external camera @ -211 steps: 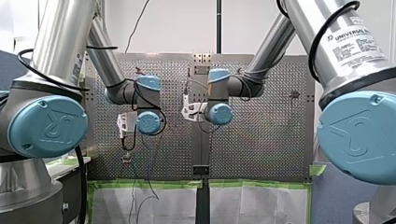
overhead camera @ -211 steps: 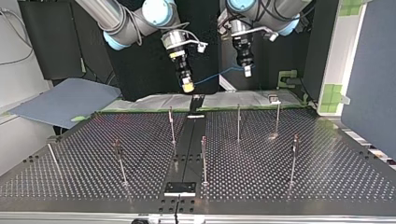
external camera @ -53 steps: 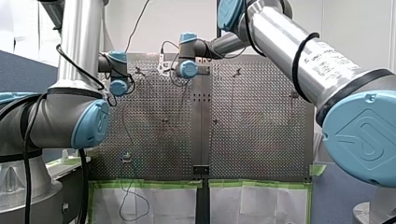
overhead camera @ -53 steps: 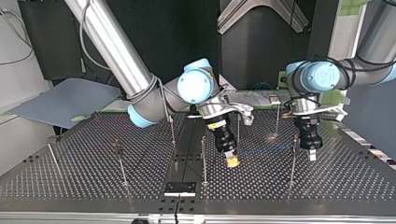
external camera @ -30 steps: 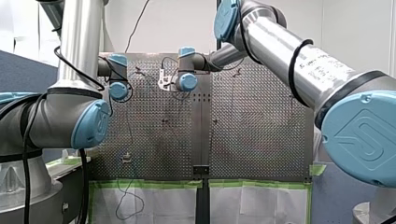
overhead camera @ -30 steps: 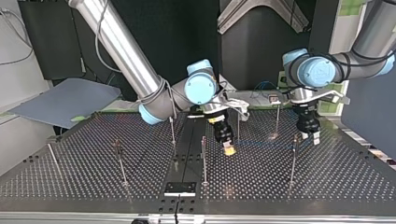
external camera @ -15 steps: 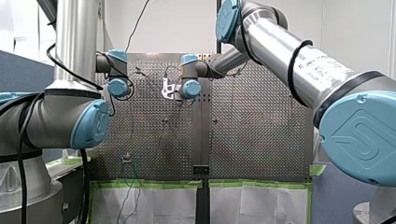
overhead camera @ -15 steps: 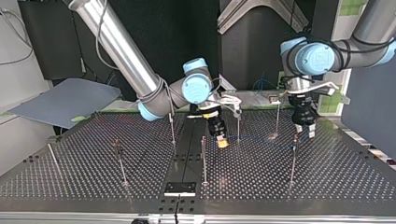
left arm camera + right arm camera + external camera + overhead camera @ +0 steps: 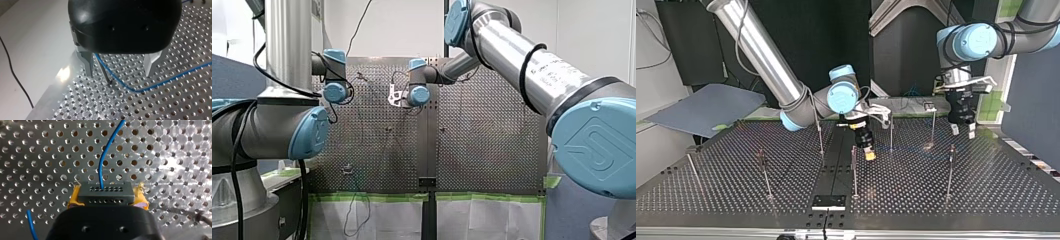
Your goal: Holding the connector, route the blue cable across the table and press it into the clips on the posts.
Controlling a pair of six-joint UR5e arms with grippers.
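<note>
1. Step in hand: routing, partway through, as I judge it. The right gripper (image 9: 107, 198) is clamped on the connector (image 9: 103, 191), with yellow pads (image 9: 74, 196) on both of its ends. The cable (image 9: 101, 160) leaves the connector's face and runs ahead over the tabletop (image 9: 175, 157).
2. The left gripper (image 9: 119, 73) is open and holds nothing. Its metal fingers (image 9: 88, 63) straddle a post (image 9: 102, 70). The cable passes just beside that post, between the fingers, then curves off across the tabletop.
3. The cable looks to be beside the post, not seated. No clip shows, because the post's top is hidden under the gripper body. I judge this post not yet done.
4. Next move likely calls for:
   - the right gripper keeping its hold on the connector and keeping the line taut;
   - the cable being brought level with the clip and pushed in sideways;
   - the left fingers staying off the thin post, which could bend.
5. What each view adds:
   - The wrist views alone show the grips, the cable's path and its closeness to the post.
   - The top view alone shows the layout. The right gripper is low over the tabletop near the middle posts, and the left gripper is at the view's right, higher, between two posts. The cable is too thin to trace there, so I cannot tell which post the left gripper straddles.
   - The front view shows only arms and wrists, and both grippers are too small to read.
</note>
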